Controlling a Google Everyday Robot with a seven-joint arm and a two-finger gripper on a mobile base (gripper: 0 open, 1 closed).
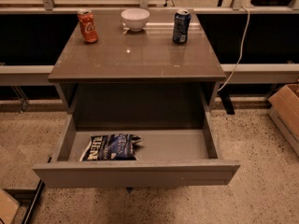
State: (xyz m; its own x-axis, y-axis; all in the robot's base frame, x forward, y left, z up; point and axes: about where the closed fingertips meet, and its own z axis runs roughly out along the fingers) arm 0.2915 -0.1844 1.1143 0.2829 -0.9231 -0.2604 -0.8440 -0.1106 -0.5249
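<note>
No gripper shows in the camera view. A grey cabinet table (140, 59) stands in the middle with its drawer (135, 171) pulled out toward me. Inside the drawer, at its left, lies a dark blue chip bag (111, 147). On the tabletop a red soda can (88, 26) stands upright at the back left. A white bowl (135, 18) sits at the back centre, and a blue soda can (181, 26) stands upright at the back right.
A white cable (236, 50) hangs down to the right of the table. A cardboard box (286, 113) sits on the speckled floor at the far right. Another box corner (7, 209) and a dark bar show at the bottom left.
</note>
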